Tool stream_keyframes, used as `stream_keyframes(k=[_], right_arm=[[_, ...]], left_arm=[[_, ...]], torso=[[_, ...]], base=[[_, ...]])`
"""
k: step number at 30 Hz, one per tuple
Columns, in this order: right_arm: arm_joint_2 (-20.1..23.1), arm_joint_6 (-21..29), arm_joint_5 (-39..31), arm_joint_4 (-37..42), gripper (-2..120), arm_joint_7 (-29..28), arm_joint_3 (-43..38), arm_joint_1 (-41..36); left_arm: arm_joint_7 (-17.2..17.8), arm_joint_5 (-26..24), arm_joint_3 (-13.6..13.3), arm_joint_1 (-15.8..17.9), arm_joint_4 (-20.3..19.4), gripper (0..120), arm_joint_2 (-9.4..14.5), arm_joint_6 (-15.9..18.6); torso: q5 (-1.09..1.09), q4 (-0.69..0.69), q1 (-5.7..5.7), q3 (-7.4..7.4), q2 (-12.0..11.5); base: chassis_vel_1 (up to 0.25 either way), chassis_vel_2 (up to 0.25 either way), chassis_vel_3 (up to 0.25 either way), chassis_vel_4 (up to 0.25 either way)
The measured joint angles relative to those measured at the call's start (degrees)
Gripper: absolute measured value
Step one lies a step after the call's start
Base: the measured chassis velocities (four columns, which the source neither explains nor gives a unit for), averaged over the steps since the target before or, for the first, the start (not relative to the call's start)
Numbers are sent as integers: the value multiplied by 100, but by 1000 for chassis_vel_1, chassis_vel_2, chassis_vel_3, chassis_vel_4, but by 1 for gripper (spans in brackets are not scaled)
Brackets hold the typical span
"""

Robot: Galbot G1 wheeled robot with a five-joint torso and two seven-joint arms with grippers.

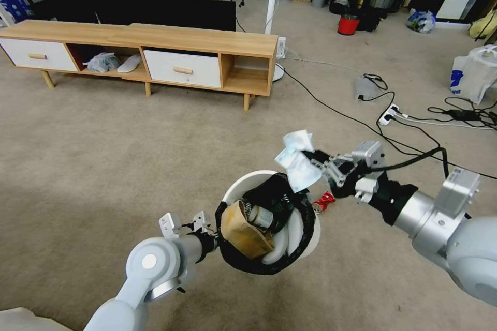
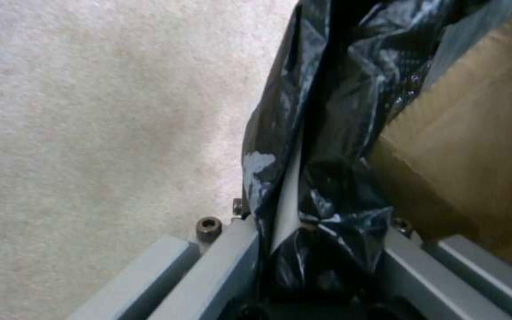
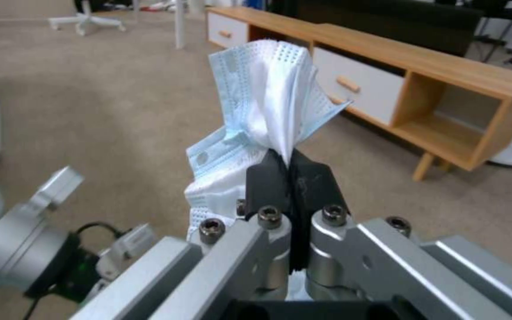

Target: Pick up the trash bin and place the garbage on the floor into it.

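Note:
My left gripper (image 1: 213,227) is shut on the left rim of the trash bin (image 1: 242,182), a white bin lined with a black bag, held off the floor (image 1: 103,165) and tipped toward me. The left wrist view shows that gripper (image 2: 312,231) clamped over the white rim (image 2: 286,191) and black bag (image 2: 333,124). Inside lie a brown carton (image 1: 246,230) (image 2: 475,133) and a bottle (image 1: 264,216). My right gripper (image 1: 315,161) (image 3: 291,173) is shut on a crumpled white-and-blue face mask (image 1: 297,158) (image 3: 268,98), just over the bin's far rim. A red crushed piece of garbage (image 1: 324,200) lies on the carpet beside the bin.
A low wooden cabinet (image 1: 155,51) with white drawers stands across the carpet ahead. Black cables and a power strip (image 1: 388,114) run over the floor at the right. A large white plastic bag (image 1: 473,75) and a red bucket (image 1: 348,24) sit farther back.

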State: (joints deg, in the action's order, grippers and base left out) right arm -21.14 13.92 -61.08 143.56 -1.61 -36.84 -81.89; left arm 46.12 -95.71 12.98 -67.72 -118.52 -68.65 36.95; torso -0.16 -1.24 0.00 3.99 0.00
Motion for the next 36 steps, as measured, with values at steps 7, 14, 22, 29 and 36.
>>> stream_keyframes(k=[7, 14, 22, 29, 36], right_arm=[[-33, -119, 384, -7, 0, 340, 267, -177], [-107, -162, 673, -31, 0, 549, 580, -145], [-242, -173, 932, -230, 0, 662, 816, -198], [-337, -223, 1108, -462, 0, 722, 855, -229], [-438, -300, 1305, -703, 0, 790, 896, -245]], left_arm=[[175, -149, -64, 76, 8, 0, -152, -47], [230, -222, -73, 88, -1, 0, -240, -56], [252, -249, -66, 90, -24, 0, -311, -59], [272, -288, -48, 51, -82, 0, -313, -51], [285, -307, -13, -37, -140, 0, -300, -44]], torso=[[0, 0, 0, 0, 0], [0, 0, 0, 0, 0], [0, 1, 0, 0, 0], [0, 0, 0, 0, 0], [0, 0, 0, 0, 0]], base=[[0, 0, 0, 0], [0, 0, 0, 0], [0, 0, 0, 0], [0, 0, 0, 0], [0, 0, 0, 0]])
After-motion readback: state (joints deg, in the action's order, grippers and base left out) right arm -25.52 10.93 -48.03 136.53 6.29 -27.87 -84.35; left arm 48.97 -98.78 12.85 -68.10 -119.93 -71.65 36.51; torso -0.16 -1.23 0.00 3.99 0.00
